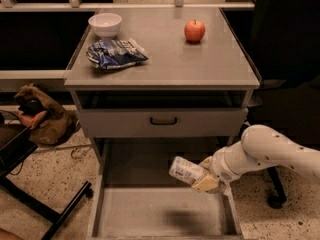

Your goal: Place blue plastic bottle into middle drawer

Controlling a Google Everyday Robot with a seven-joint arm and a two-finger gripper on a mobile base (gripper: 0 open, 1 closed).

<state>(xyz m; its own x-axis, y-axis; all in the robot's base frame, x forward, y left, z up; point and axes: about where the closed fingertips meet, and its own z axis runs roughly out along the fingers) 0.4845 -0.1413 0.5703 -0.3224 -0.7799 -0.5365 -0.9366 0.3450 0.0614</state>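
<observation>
The blue plastic bottle (186, 170) is a small clear bottle with a pale label. It lies sideways in my gripper (204, 176), which is shut on its right end. The white arm reaches in from the right. The bottle hangs above the right rear part of the middle drawer (150, 216), a wide grey tray pulled out at the bottom of the view. A dark shadow lies on the drawer floor below the bottle.
A grey cabinet top (165, 64) carries a white bowl (105, 24), a blue-and-white snack bag (115, 53) and a red apple (194, 31). A shut drawer front with a black handle (163, 120) sits above the open tray. A brown bag (42, 116) lies on the floor at the left.
</observation>
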